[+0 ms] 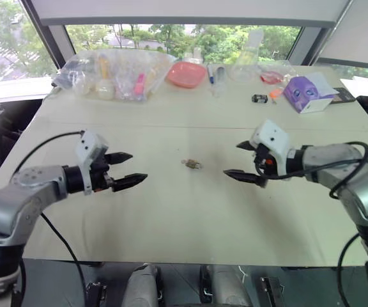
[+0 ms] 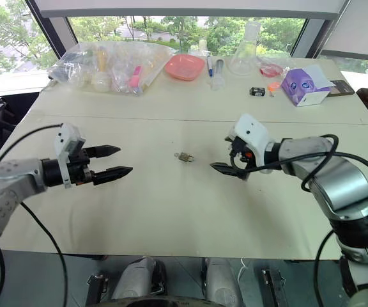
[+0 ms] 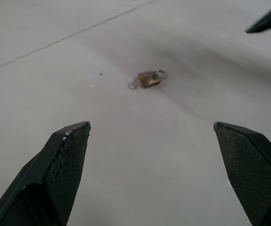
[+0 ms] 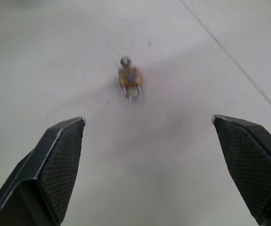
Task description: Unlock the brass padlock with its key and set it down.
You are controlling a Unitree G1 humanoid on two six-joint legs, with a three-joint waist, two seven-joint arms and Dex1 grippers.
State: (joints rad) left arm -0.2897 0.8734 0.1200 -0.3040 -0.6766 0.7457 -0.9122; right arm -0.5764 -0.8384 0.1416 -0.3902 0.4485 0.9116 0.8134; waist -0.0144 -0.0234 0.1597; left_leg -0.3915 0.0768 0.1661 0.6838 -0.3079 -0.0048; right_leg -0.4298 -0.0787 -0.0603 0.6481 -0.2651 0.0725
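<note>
Two grippers over the table (image 1: 171, 230), fingers spread wide, nothing held: left gripper (image 1: 130, 169) and right gripper (image 1: 240, 160) facing each other. Between them, brass padlock (image 1: 192, 164) flat on the surface, mid-table, well clear of every edge, touching neither.

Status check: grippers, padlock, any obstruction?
Left gripper open, right gripper open, both empty, flanking the brass padlock. Padlock lies flat on the table, untouched. Nothing between grippers and lock.
</note>
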